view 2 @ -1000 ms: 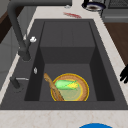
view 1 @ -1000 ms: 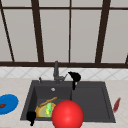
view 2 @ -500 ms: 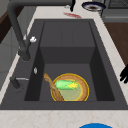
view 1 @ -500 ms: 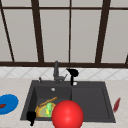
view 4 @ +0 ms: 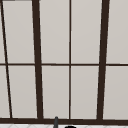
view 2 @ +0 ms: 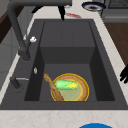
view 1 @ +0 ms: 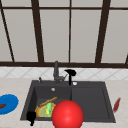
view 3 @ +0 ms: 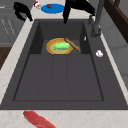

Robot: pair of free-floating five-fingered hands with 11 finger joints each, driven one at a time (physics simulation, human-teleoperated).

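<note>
Honestly, little has shifted between the earlier pictures and this one: my left hand hangs exactly where it hung half a second ago, my right has drifted slightly left, and every item lies as it lay.

At the far left of the front view the blue plate [view 1: 10, 106] sits on the counter. My left hand [view 1: 31, 116] hovers at the lower left corner of the sink [view 1: 28, 107], over its front rim and touching nothing; whether it is released or clenched I cannot tell.

Just right of it, down in the basin, the yellow plate [view 1: 39, 111] carries a green vegetable [view 1: 49, 108], with a wooden spoon [view 1: 47, 102] leaning across its edge. A red ball [view 1: 67, 115] fills the lower middle.

Behind it stands the faucet [view 1: 56, 71], and just right of that my right hand [view 1: 70, 73] floats near the back rim, released, fingers stretched downward, grasping nothing.

At the far right a red strip [view 1: 116, 104] lies on the counter.

So I hold nothing, as before.
</note>
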